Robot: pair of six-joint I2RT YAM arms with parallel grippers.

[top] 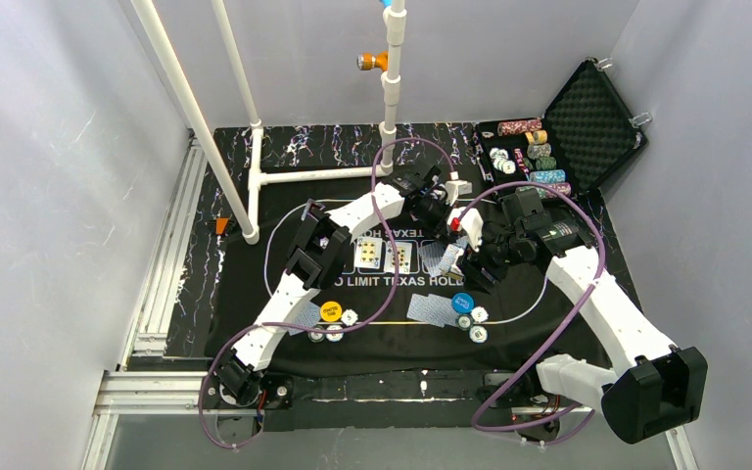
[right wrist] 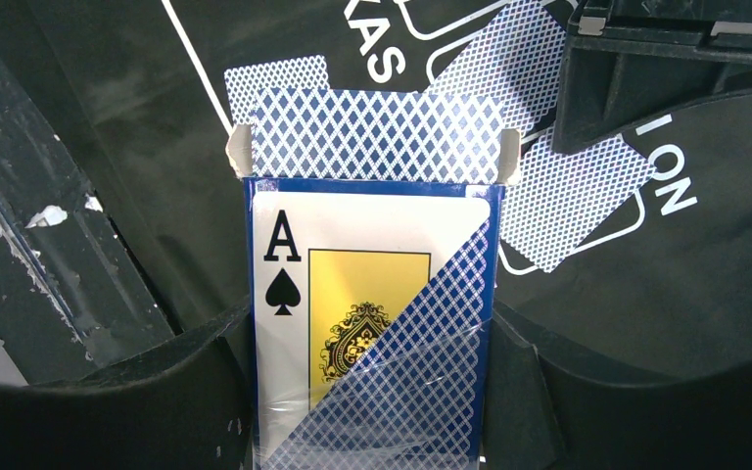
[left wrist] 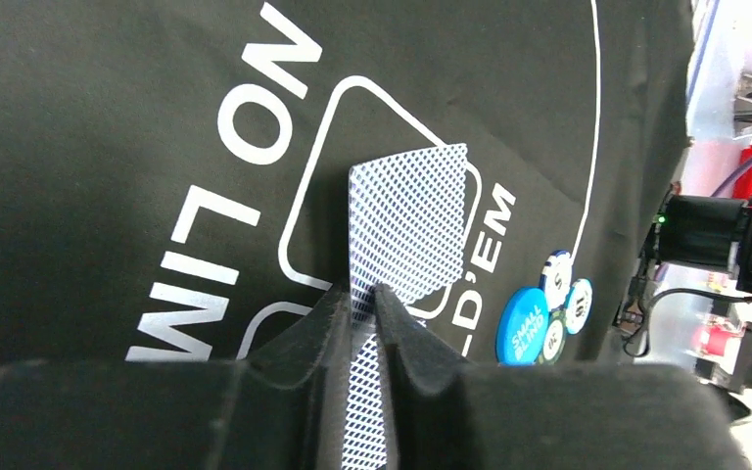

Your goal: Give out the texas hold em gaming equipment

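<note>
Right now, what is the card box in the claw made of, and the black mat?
The card box looks like thin glossy cardboard: folded flaps on top, shiny crinkled film lower down, maybe plastic wrap. The black mat looks like matte cloth or felt: no shine.

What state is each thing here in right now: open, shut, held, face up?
Left gripper: shut on a blue-backed playing card.
Right gripper: shut on the blue card box.
Card box flap: open.
Black foam-lined case: lid open.
Two white-faced cards: lying face up.
Round blue button disc: lying flat.
</note>
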